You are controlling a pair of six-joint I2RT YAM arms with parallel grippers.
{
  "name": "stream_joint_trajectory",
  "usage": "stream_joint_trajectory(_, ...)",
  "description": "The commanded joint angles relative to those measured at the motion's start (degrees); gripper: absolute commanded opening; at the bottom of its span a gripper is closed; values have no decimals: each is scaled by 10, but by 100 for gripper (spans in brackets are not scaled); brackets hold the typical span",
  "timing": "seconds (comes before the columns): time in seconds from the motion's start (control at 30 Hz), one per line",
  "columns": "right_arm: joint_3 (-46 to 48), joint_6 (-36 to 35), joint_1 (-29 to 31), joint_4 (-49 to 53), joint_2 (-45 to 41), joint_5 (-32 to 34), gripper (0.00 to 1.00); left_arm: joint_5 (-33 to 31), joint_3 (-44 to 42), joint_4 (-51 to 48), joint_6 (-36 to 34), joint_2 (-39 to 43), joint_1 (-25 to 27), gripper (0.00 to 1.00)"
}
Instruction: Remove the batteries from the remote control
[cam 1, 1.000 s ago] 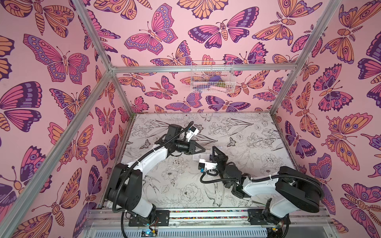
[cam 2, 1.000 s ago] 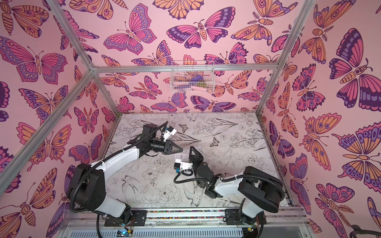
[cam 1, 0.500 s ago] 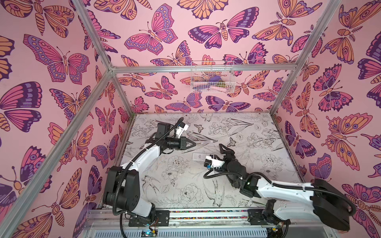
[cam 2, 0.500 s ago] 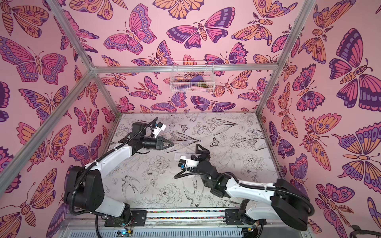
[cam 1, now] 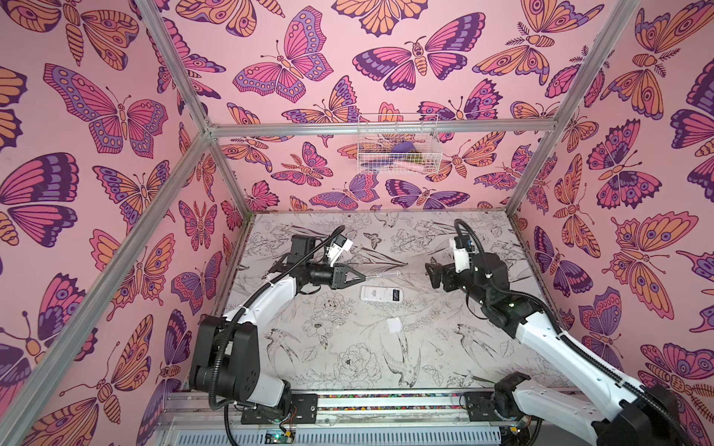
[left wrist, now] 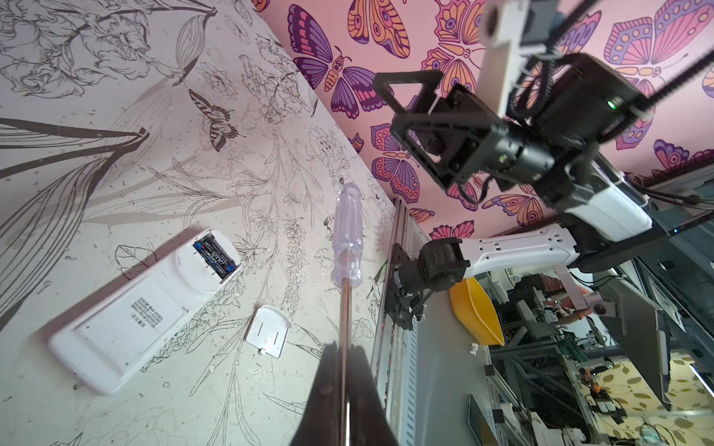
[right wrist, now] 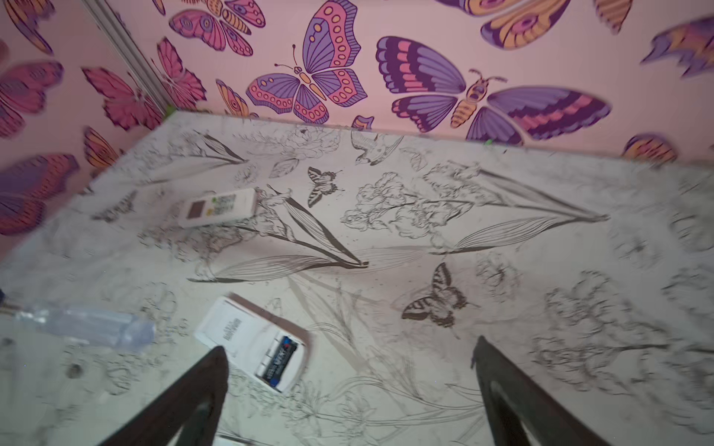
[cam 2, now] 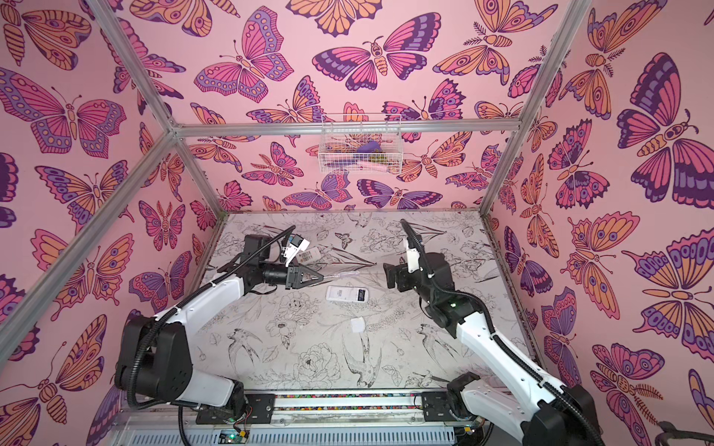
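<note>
Right gripper [cam 1: 429, 275] has pulled back from over the remote [cam 1: 380, 294] to a raised position on its right; its jaws now stand spread wide, holding nothing. Left gripper [cam 1: 361, 277]: jaws closed on the metal shaft of a screwdriver [left wrist: 347, 231], whose clear handle points away from the arm, above the table [cam 1: 347, 367] just behind the remote. Remote: white, face down near the table's middle, battery bay uncovered. Batteries [left wrist: 214, 253]: black, seated in that bay, at the end of the remote nearer the right arm. Cover [cam 1: 394, 325]: small white plate lying flat on the table in front of the remote, near it but apart. Second remote [right wrist: 216, 206]: face up towards the back left, just beyond the left wrist.
</note>
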State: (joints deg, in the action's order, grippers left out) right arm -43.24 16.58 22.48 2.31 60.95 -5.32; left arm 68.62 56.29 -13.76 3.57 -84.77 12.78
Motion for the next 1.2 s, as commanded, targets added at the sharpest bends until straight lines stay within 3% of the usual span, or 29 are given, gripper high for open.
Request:
stream_joint_trajectory(0.0,17,205,-41,-64,23,-224,99,43,-9,-5,-30,8,5,0)
stream_joint_trajectory(0.17,26,306,-46,-177,81,-339,95,49,-5,-4,-29,0,22,0)
stream_joint_trajectory(0.33,45,397,-37,-327,138,-398,86,48,0,-1,-19,-12,42,0)
stream_joint_trajectory(0.53,27,358,12,-307,168,-415,80,67,4,24,12,-20,49,0)
stream_joint_trajectory(0.8,13,350,61,-348,207,-436,55,60,-5,58,48,-30,56,0)
stream_joint_trajectory(1.17,3,345,88,-359,217,-432,42,47,-9,75,68,-33,64,0)
